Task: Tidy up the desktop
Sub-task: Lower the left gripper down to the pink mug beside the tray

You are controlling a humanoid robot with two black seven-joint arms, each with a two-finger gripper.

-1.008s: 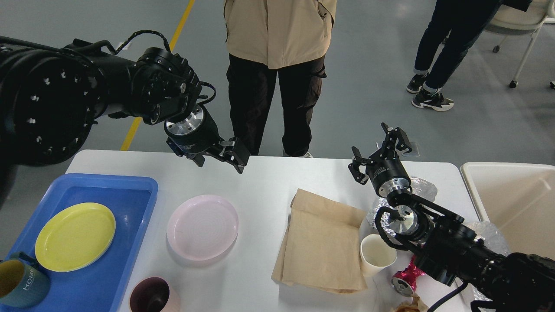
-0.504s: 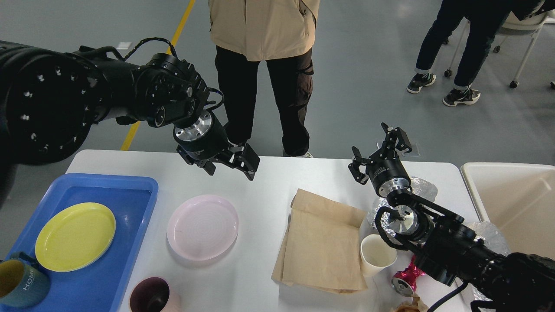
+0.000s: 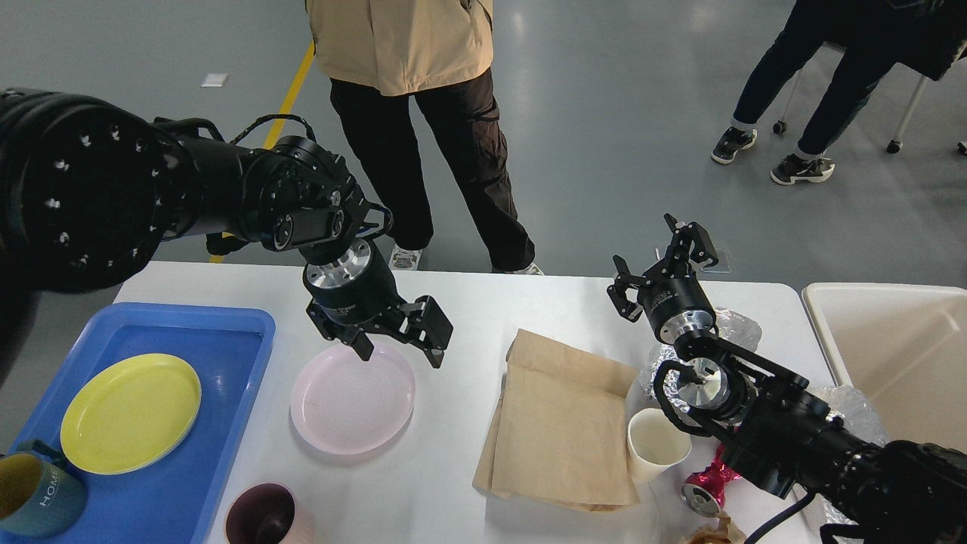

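desktop: white top w/ rounded corners, fills lower frame, far edge twd the standing people; holds most of the items below.
L gripper: fingers spread wide, nothing btwn them; hangs over far rim of pink plate, pointing down + right. One finger tip over the plate's far edge, other just past its right side. Not touching the plate.
R gripper: raised above far right part of desktop, fingers apart + empty, pointing up and away from cam.
pink plate: flat on desktop, right of blue tray, empty.
blue tray: at left edge of desktop, partly cut by frame.
yellow plate: lies in the tray.
teal mug: at tray's near left corner, lettering on side, partly out of frame.
maroon cup: near edge of desktop, just right of tray, near side of pink plate; upright, cut by frame bottom.
brown paper bag: flat, centre-right of desktop.
white cup: upright, touching bag's right edge, just in front of R arm.
crushed can: red/pink, on its side, near the white cup, partly behind R arm.
foil wrap: crumpled, behind R arm, mostly hidden.
cream bin: off right end of desktop, open top.
people: one in tan jacket stands at far edge; another's legs far right.
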